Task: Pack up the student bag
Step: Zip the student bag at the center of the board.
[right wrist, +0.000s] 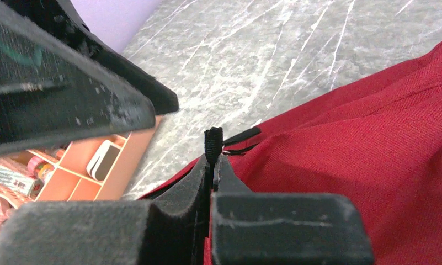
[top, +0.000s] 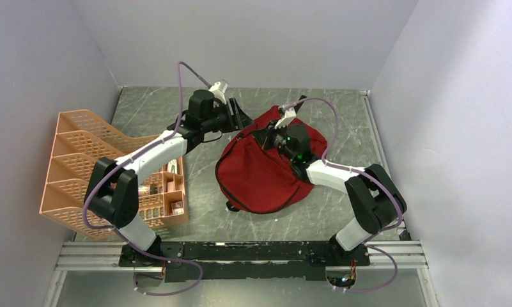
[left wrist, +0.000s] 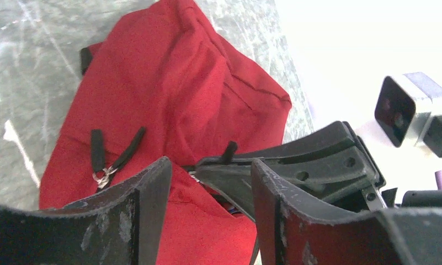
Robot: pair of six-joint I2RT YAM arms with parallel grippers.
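- My right gripper (right wrist: pixel 214 165) is pressed together, pinching a black zip tab (right wrist: pixel 213 142) at the bag's (top: pixel 266 176) back-left rim.
- My left gripper (left wrist: pixel 210 179) is spread and grips nothing. It is just above the red cloth, and the right one's tips show in the gap between its fingers.
- The bag lies mid-tabletop (top: pixel 349 115), a little toward the back edge and well apart from the front edge.
- An orange organiser (top: pixel 80 157) lines the left edge, and my left arm crosses over it.
- Bare tabletop shows between the bag and the right edge, and in a strip along the back edge.
- Walls stand at the left, back and right edges.
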